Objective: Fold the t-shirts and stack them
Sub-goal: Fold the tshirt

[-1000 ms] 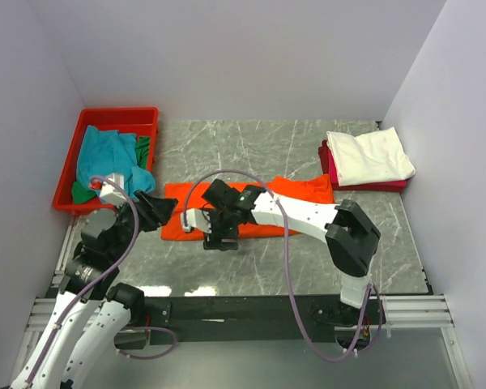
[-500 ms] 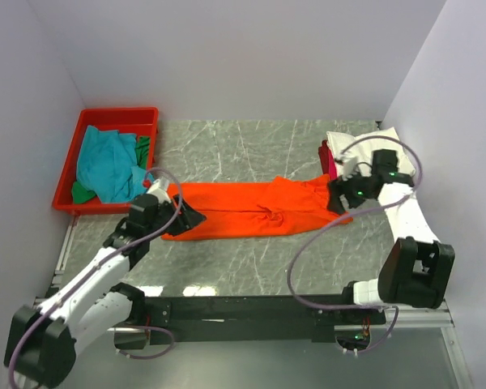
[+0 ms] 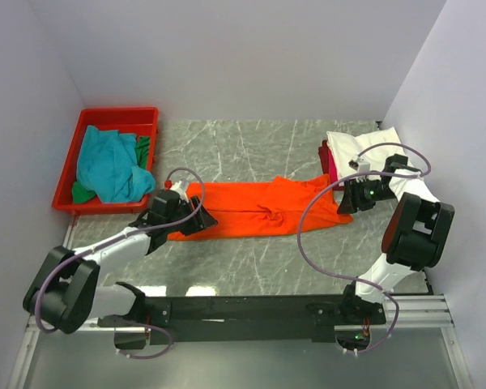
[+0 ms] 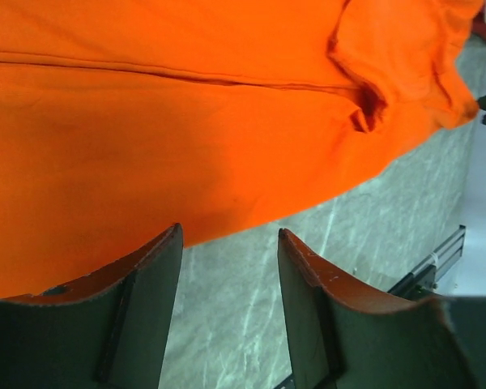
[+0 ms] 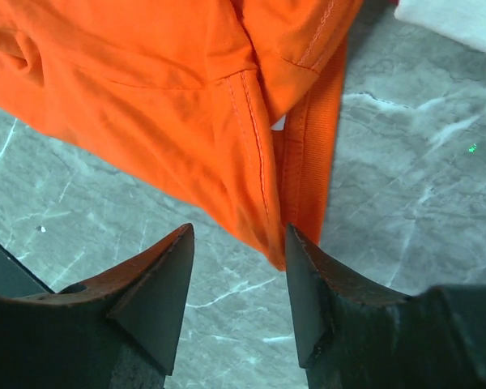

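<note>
A red plastic tray is seen at the far left, with a crumpled teal t-shirt heaped in it and a green t-shirt tucked beside that. Just right of the tray, the left gripper is held spread and empty at the near-left end of the orange t-shirt. This soft, matte shirt with stitched hems is laid out on the marbled grey table, its long axis running rightward from the tray. The right gripper is likewise parted, at the bunched right end. Farthest from the tray, a folded white t-shirt is stacked on a magenta-red t-shirt.
</note>
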{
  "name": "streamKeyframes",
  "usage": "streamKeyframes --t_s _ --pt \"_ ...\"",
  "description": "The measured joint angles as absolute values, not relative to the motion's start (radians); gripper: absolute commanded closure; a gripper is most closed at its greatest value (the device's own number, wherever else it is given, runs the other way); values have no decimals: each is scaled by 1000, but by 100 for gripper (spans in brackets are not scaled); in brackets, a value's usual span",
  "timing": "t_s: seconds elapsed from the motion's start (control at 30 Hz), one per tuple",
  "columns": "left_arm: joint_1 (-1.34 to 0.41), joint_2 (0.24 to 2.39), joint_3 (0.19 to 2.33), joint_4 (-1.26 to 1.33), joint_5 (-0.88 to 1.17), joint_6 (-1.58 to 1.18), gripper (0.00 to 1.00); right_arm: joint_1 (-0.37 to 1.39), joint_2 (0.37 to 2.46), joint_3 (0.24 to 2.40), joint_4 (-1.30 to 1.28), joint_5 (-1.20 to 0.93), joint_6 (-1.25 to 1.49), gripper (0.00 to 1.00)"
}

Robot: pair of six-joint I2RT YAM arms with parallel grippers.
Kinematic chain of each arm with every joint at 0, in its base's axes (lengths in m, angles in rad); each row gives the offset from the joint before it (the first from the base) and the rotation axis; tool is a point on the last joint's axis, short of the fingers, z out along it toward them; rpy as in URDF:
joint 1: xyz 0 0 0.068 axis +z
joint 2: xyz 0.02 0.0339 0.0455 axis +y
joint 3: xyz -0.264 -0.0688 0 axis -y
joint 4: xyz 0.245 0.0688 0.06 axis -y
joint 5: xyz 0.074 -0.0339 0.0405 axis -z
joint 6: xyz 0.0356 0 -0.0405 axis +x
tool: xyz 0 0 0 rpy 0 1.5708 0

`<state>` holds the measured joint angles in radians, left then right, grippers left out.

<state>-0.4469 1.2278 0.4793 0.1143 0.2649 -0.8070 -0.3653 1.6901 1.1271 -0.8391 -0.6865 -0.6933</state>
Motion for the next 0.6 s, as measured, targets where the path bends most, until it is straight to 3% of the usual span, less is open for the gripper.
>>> streamKeyframes --t_s 0.1,0.2,0.23,0.6 --pt "-448 1279 487 131 264 -805 44 -365 1693 1127 -839 -687 -694 47" --pt "-448 1334 498 157 264 -805 46 -365 1703 1127 -837 -685 -696 57" --pt "-448 1351 501 163 263 -805 46 -365 1706 1127 -837 -682 -697 64" --pt "-449 1438 506 199 224 -807 51 -369 1730 1124 -839 -661 -705 94"
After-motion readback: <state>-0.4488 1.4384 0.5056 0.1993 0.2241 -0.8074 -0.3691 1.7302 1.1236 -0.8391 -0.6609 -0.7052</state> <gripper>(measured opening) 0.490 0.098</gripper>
